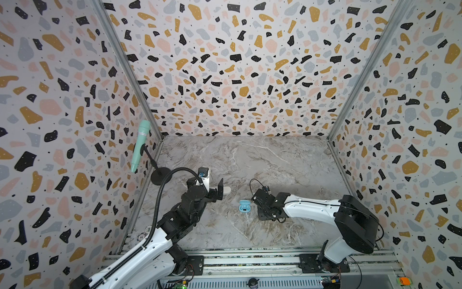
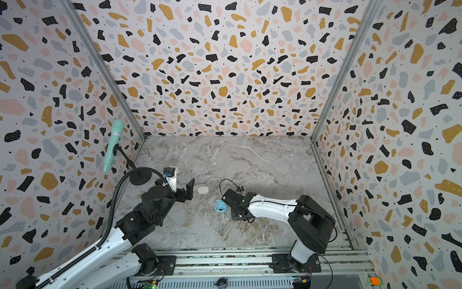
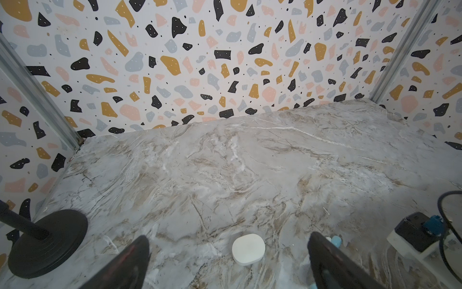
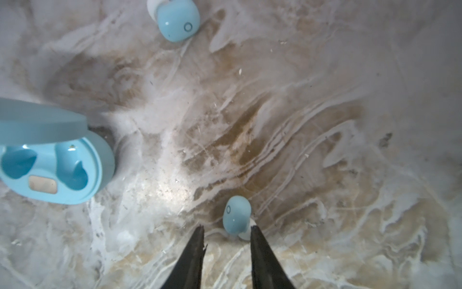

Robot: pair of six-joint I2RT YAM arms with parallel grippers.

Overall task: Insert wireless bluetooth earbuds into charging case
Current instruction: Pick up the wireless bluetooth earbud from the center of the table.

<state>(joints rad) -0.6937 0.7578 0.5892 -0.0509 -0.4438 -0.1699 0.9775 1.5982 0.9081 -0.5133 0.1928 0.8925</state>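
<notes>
On the marble tabletop (image 1: pixel 275 162) the two arms each reach toward a different case. Over the white charging case (image 3: pixel 248 249), which lies shut and flat, the left gripper (image 3: pixel 229 237) hangs with its jaws spread wide. No white buds show in any view.

The right gripper (image 4: pixel 227 229) is low over the tabletop near the blue charging case (image 4: pixel 50 170), whose lid stands up and whose two wells are both empty. Its jaws stand a little apart, pinching nothing. One blue earbud (image 4: pixel 236 215) lies just at their tips, off-centre toward one finger; whether that finger touches it I cannot tell. The second blue earbud (image 4: pixel 178 21) lies loose on the tabletop, well apart from the first.

The step in hand looks like the pick of the first blue bud, so no insertion has been made. Next, I judge, the right gripper needs to edge forward and sideways until the bud sits centred between the jaws, then close gently, since so small and rounded a shell may squirt out. Once held, the bud would have to be turned to match a well's shape.
</notes>
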